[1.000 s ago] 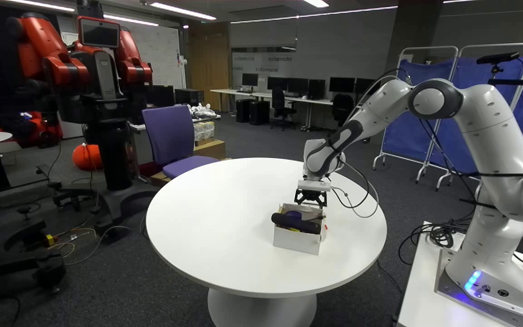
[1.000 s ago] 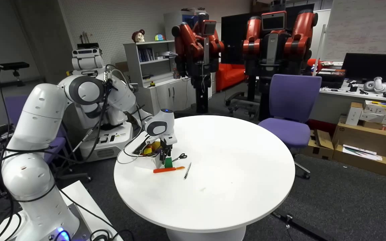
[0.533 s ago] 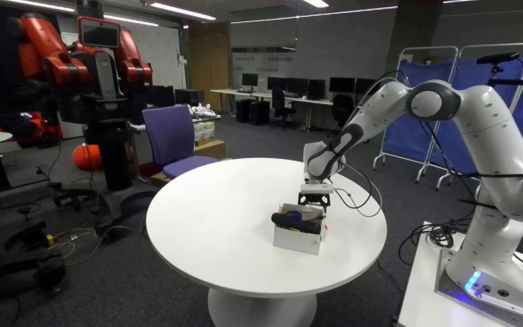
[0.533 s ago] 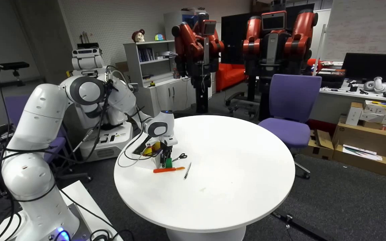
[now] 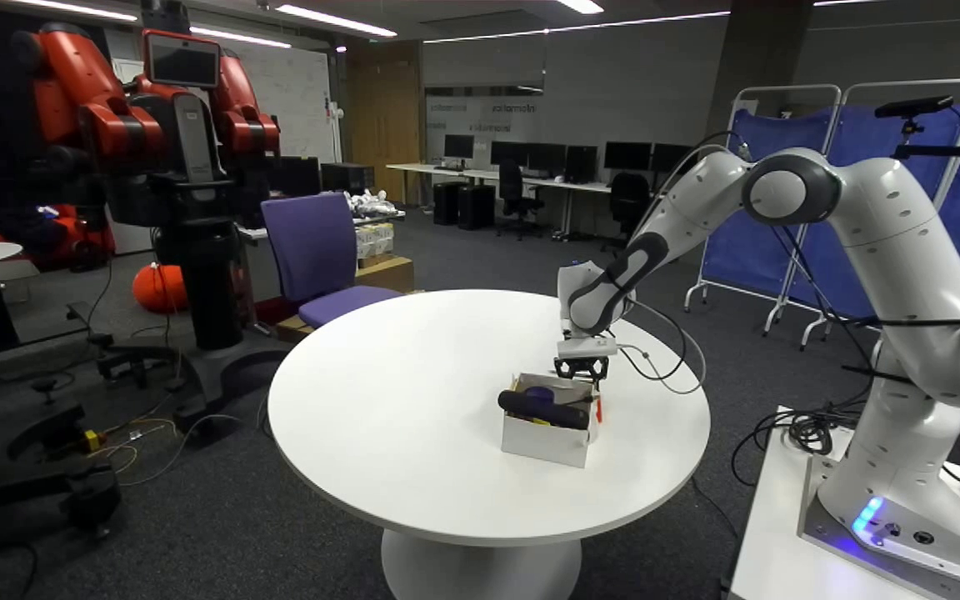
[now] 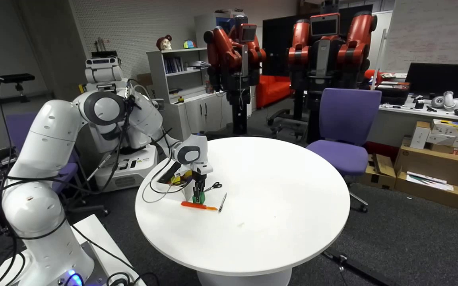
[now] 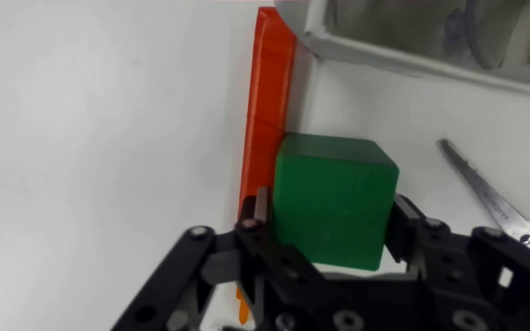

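In the wrist view a green block (image 7: 336, 197) stands between the fingers of my gripper (image 7: 331, 212), one pad against each side. The block sits slightly turned relative to the jaws. A long red-orange tool (image 7: 267, 101) with an orange tip lies on the table along the block's left side, partly under the left finger. In an exterior view the gripper (image 6: 199, 191) points down at the table, with green showing around its fingertips. The white box hides the block in an exterior view, where the gripper (image 5: 582, 371) is just behind that box.
The open white box (image 5: 542, 442) holds a dark cylinder (image 5: 543, 409) and yellow items (image 6: 176, 180). Scissors (image 6: 214, 186) and a pen (image 6: 222, 202) lie near the gripper. Everything stands on a round white table (image 6: 276, 222). A cable (image 5: 680, 387) loops from the wrist.
My gripper has come down over the green block, and its fingers have closed in on the sides. The red-orange tool has swung, its tip moving nearer the pen.
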Motion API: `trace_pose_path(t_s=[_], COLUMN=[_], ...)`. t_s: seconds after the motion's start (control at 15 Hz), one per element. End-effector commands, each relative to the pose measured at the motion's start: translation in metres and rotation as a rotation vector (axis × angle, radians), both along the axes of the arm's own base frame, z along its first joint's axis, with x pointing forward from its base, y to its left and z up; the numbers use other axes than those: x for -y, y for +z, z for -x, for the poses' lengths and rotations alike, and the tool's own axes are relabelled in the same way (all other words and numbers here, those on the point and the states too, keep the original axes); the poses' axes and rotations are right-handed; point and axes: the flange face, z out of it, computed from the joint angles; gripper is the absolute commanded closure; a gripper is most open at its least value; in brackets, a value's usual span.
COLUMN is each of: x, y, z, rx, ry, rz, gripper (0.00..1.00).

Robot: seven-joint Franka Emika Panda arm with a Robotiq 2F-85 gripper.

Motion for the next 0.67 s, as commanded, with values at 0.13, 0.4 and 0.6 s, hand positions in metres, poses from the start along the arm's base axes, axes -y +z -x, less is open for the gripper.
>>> trace_pose_path(t_s=[0.13, 0.4, 0.6], x=[-0.023, -0.065, -0.099], y=[0.037, 0.1, 0.161], z=[-0.003, -0.006, -0.005], rx=[0.018, 0.1, 0.17], ry=[0.074, 0.175, 0.264], rz=[0.025, 0.045, 0.112], gripper=[0.68, 0.68, 0.68])
